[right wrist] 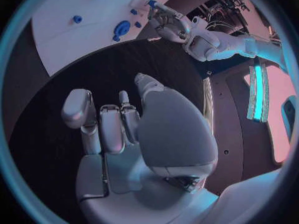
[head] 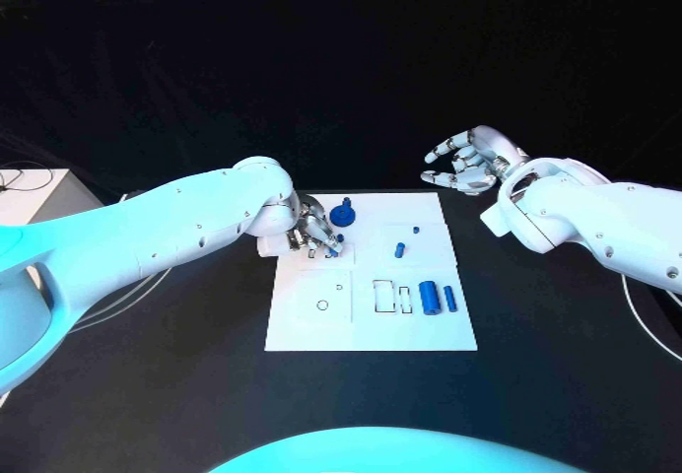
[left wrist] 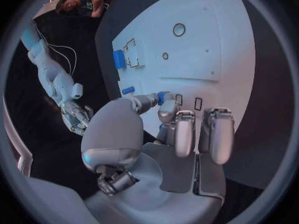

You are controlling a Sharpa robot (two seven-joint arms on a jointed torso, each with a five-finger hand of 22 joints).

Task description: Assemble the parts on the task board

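The white task board (head: 373, 325) lies in the middle of the black table. My left hand (head: 315, 232) hovers over its far left corner and pinches a small blue part (left wrist: 162, 95) between thumb and a finger, close above the board. A round blue part with a stem (head: 343, 214) stands just beside that hand. Two small blue pieces (head: 415, 231) (head: 401, 248) lie mid-board, and two blue cylinders (head: 428, 295) (head: 450, 299) lie near the right edge beside rectangular slots. My right hand (head: 466, 160) hangs open beyond the board's far right corner, holding nothing.
A round hole (head: 324, 304) and a smaller hole (head: 340, 287) mark the board's left half. A white box (head: 29, 202) with cables sits at the table's far left. Black table surface (head: 569, 345) surrounds the board.
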